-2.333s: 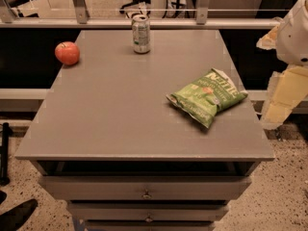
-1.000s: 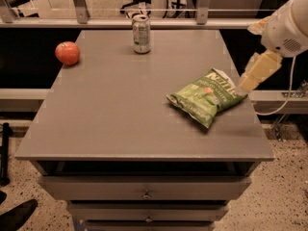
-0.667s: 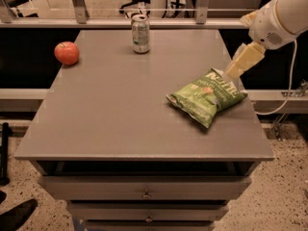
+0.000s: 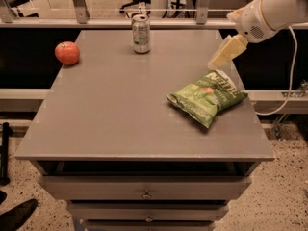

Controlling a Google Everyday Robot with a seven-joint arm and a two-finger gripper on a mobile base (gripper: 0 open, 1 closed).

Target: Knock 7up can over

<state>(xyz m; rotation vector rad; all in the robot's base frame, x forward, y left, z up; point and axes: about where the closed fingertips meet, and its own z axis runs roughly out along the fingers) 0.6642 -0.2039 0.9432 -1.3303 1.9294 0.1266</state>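
The 7up can (image 4: 141,33) stands upright near the far edge of the grey table (image 4: 120,114), a silvery can with a green-and-white label. My gripper (image 4: 222,57) hangs from the white arm at the upper right, above the table's right side and just over the far end of the green chip bag. It is well to the right of the can and apart from it.
A green chip bag (image 4: 208,96) lies on the right part of the table. A red apple (image 4: 67,53) sits at the far left edge. Drawers run below the tabletop. A railing and chairs stand behind the table.
My arm has swung in from the right side and slightly downward, moving the gripper left over the table toward the far end of the chip bag. The can, apple and bag have not moved.
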